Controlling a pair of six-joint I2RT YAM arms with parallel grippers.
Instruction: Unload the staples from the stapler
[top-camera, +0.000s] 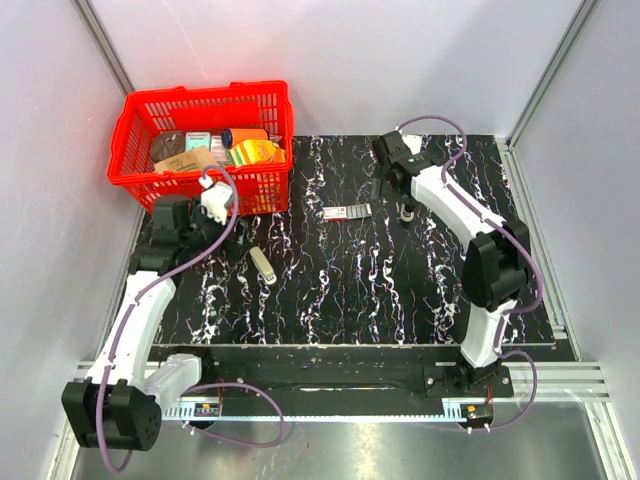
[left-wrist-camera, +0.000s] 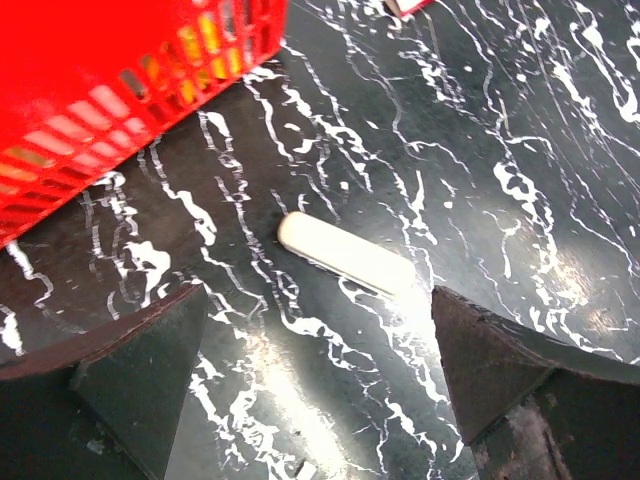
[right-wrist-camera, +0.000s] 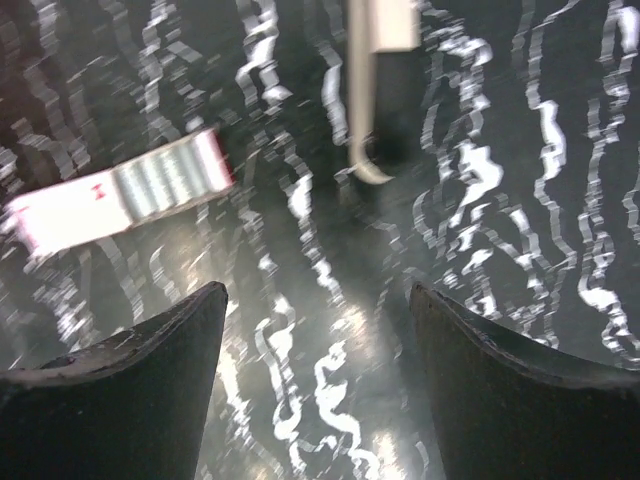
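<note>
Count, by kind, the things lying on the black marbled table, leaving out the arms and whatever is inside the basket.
Red plastic mesh basket: 1
Flat red-and-white rectangular packet: 1
Short pale beige round-ended object: 1
Small black-and-silver stapler: 1
Total: 4

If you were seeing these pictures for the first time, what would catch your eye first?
The bright red basket, packed with items, dominates the far-left corner of the black, white-veined mat. On the mat, a pale object lies just ahead of the open left gripper, and a red-and-white packet lies near the open right gripper.
</note>
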